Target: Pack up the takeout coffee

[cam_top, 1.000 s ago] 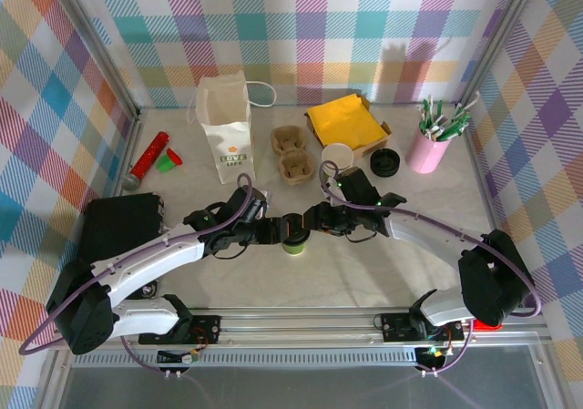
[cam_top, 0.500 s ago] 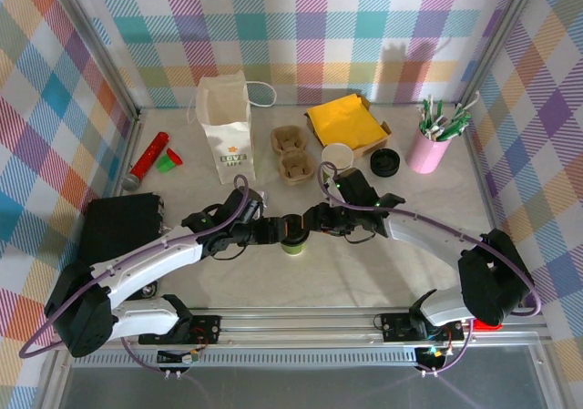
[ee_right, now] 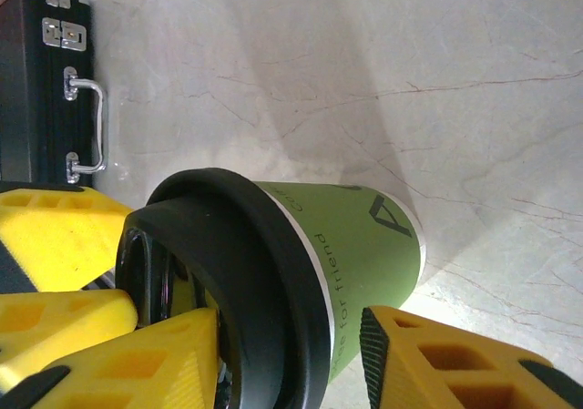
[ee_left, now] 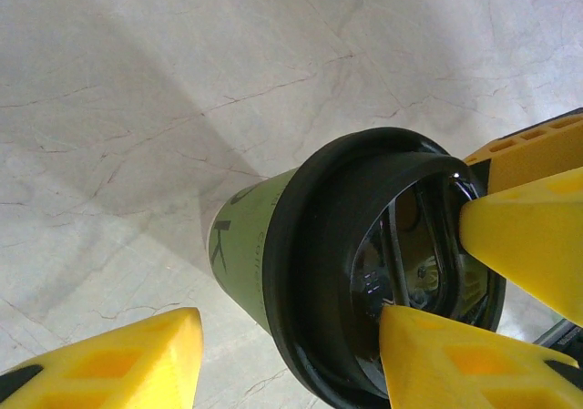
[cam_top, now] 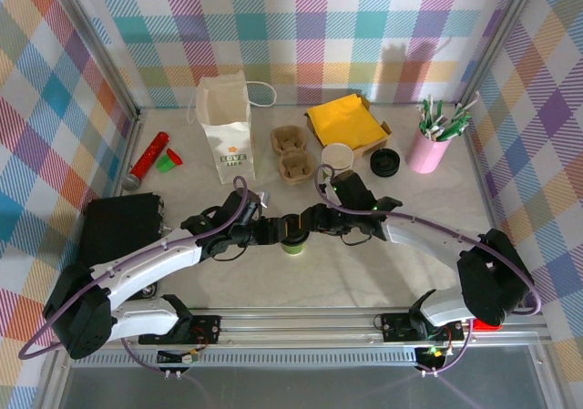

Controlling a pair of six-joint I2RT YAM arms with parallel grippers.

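Observation:
The takeout coffee (cam_top: 292,236) stands upright on the table at mid-front, a green-printed cup (ee_right: 364,245) with a black lid (ee_left: 364,263). My left gripper (cam_top: 273,231) comes at it from the left and is open. In the left wrist view (ee_left: 287,336) one finger lies over the lid top and the other stands well off the cup wall. My right gripper (cam_top: 311,219) comes in from the right, also open (ee_right: 290,336). It straddles the lid rim, with a sliver of table between its right finger (ee_right: 437,363) and the cup. The white paper bag (cam_top: 226,127) stands at the back left.
Behind the cup are a brown cup carrier (cam_top: 293,152), a lidless cup (cam_top: 337,158), a loose black lid (cam_top: 384,162), a yellow box (cam_top: 346,122) and a pink holder of straws (cam_top: 428,145). A red tube (cam_top: 148,157) and a black case (cam_top: 118,227) are on the left.
Both grippers stay at the cup. The left wrist has stayed in place; the cup has not moved.

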